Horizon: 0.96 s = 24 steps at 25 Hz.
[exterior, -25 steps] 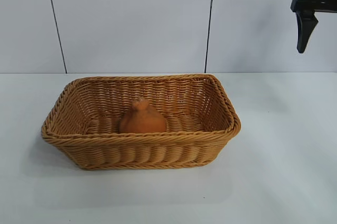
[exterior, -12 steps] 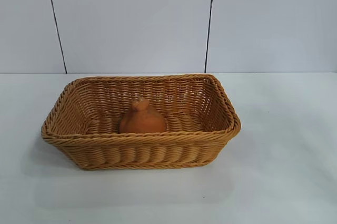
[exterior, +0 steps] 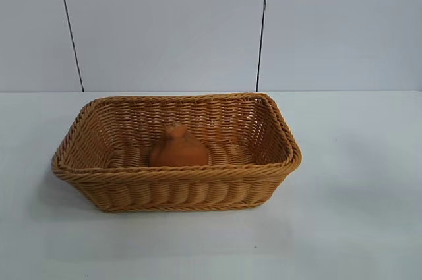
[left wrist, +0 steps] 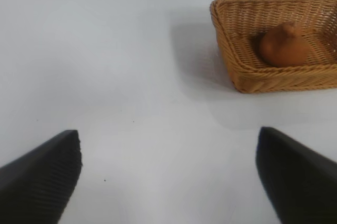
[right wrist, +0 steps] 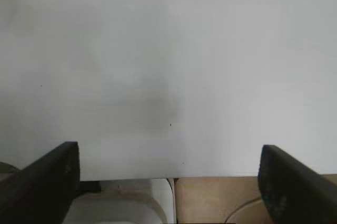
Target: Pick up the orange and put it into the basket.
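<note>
Woven wicker basket, flaring sides, lumpy matte orange inside

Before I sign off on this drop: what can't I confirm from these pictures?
- Orange: its underside, exterior view, hidden by the basket front wall.
- Basket: far end, left wrist view, cut off by the edge.
- Both arms: outside the exterior view.
- Basket and orange: absent from the right wrist view.

The orange, dull and lumpy with its knob upward, sits upright on the floor of the tan woven basket, near the middle, by the front wall.
</note>
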{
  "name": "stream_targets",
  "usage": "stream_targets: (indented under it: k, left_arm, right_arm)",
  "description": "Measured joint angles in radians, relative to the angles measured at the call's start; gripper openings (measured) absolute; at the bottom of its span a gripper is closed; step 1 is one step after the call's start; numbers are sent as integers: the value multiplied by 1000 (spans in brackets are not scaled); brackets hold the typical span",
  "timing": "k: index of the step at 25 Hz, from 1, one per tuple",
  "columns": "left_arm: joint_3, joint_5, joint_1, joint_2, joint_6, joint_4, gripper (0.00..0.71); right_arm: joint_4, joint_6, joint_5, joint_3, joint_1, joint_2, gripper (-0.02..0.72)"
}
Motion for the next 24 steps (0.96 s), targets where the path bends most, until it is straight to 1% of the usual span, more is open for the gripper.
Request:
stream_targets:
  k: [13, 20, 24]
  left_arm:
    - [0, 0, 0, 0, 0, 0, 642]
    - [0, 0, 0, 0, 0, 0, 642]
    - [0, 0, 0, 0, 0, 0, 642]
  right_arm:
    - [0, 0, 1, 5, 0, -357, 628]
    - [1, -1, 1, 5, 47, -366, 628]
    - [3, -3, 1, 5, 50, -366, 628]
